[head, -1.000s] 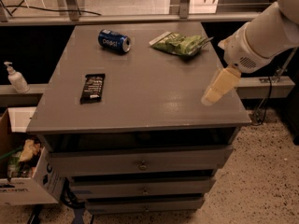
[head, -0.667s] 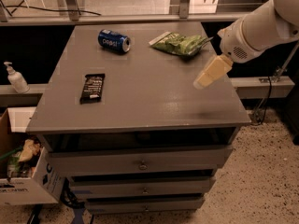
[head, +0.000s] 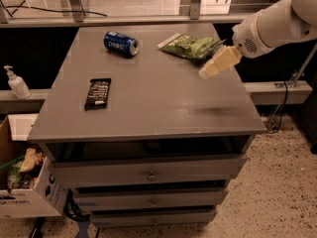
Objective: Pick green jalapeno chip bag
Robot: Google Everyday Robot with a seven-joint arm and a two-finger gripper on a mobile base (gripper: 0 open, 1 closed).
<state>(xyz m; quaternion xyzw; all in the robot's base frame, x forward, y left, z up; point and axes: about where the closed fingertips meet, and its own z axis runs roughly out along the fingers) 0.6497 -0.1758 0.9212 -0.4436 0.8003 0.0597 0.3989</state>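
Your cream gripper (head: 207,72) above the grey cabinet top (head: 148,108), just beside the crinkly green foil chip bag (head: 189,46), is not holding the bag; whether it is open or closed you cannot tell.

You will find the green jalapeno chip bag (head: 190,47) lying flat on the grey tabletop (head: 148,108), at about 1 o'clock from the top's middle and close to the far edge. It is a small crinkly foil bag in light and dark green. Its long axis runs roughly from 9 to 3 o'clock, with the pale whitish sealed end toward 9 o'clock. The gripper (head: 208,71) hangs just beside it, at about 4 o'clock from the bag's middle.
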